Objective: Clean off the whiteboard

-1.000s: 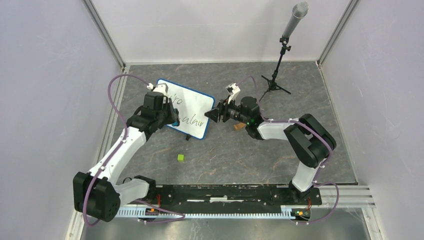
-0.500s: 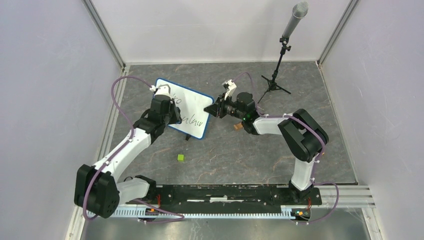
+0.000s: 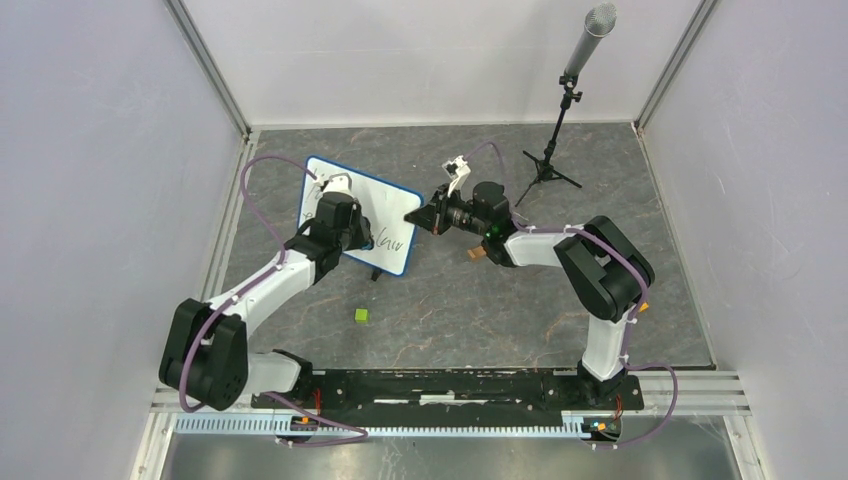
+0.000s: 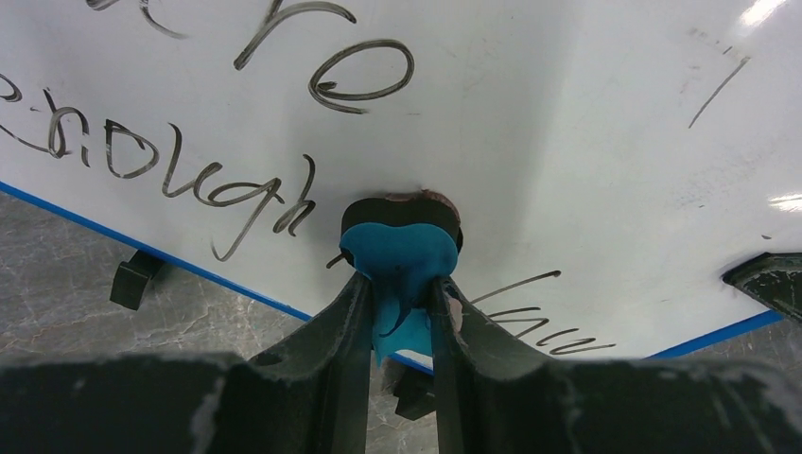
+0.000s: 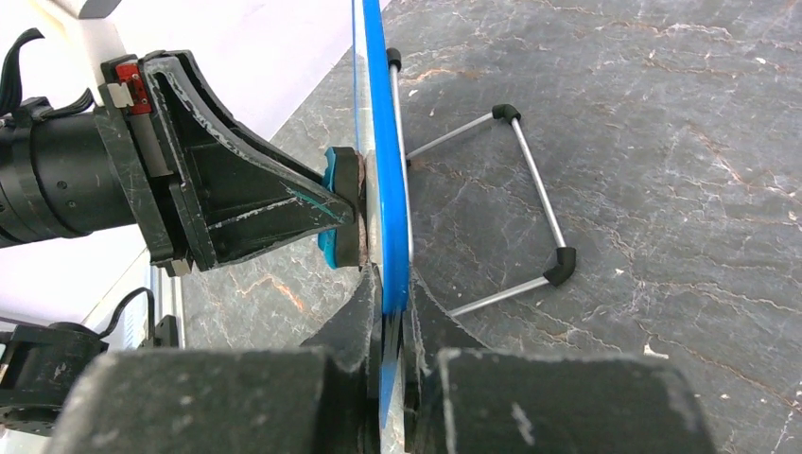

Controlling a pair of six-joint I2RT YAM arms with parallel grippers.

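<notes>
Our right gripper [image 5: 391, 301] has closed since a second ago, clamping the whiteboard [image 3: 388, 205], which stands tilted on the table [image 3: 480, 300], bearing black handwriting. Our left gripper [image 4: 399, 288] narrowly pinches a blue eraser [image 4: 402, 248] against it.

There is one whiteboard [image 3: 388, 205] and one wire stand [image 5: 515, 189]. There is one blue eraser [image 4: 402, 260] and one small green cube [image 3: 361, 315]. One microphone [image 3: 598, 25] shows, with one tripod [image 3: 545, 165]. One small brown piece [image 3: 478, 253] is too small to identify. There are two robot arms, the left arm [image 3: 265, 290] and the right arm [image 3: 545, 250], and one counter [image 3: 480, 310].
</notes>
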